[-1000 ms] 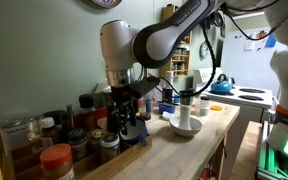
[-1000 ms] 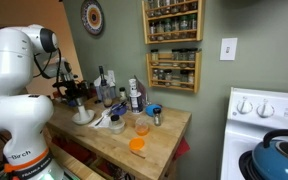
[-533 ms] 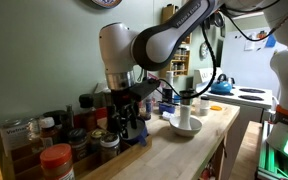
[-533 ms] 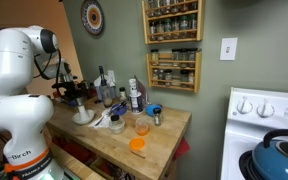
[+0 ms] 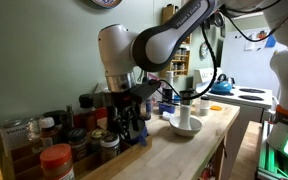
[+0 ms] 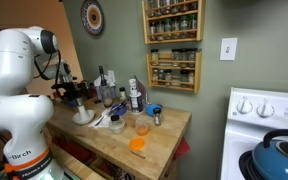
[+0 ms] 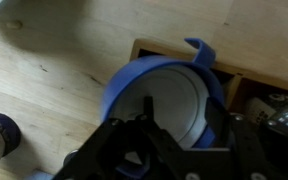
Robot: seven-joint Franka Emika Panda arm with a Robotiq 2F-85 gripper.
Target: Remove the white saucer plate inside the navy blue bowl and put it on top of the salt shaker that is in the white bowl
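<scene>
In the wrist view the navy blue bowl (image 7: 124,85) sits on the wooden counter with the white saucer plate (image 7: 174,100) lying inside it. My gripper (image 7: 182,110) is open just above the saucer, with one finger over its middle and the other near the bowl's right rim. In an exterior view the gripper (image 5: 130,122) hangs low by the spice jars, and the bowl (image 5: 141,140) is mostly hidden beneath it. The white bowl (image 5: 185,127) holds the upright salt shaker (image 5: 184,110) to the right. Both also show in the other exterior view, the bowl (image 6: 82,119) and the shaker (image 6: 82,107).
Spice jars (image 5: 54,135) crowd the counter's back edge beside the gripper. An open wooden box edge (image 7: 154,48) lies beside the blue bowl. An orange lid (image 6: 136,145), a glass (image 6: 142,127) and bottles (image 6: 133,96) stand on the counter. A stove with a blue kettle (image 6: 281,158) is nearby.
The gripper has sunk very slightly toward the blue bowl. Nothing else has moved.
</scene>
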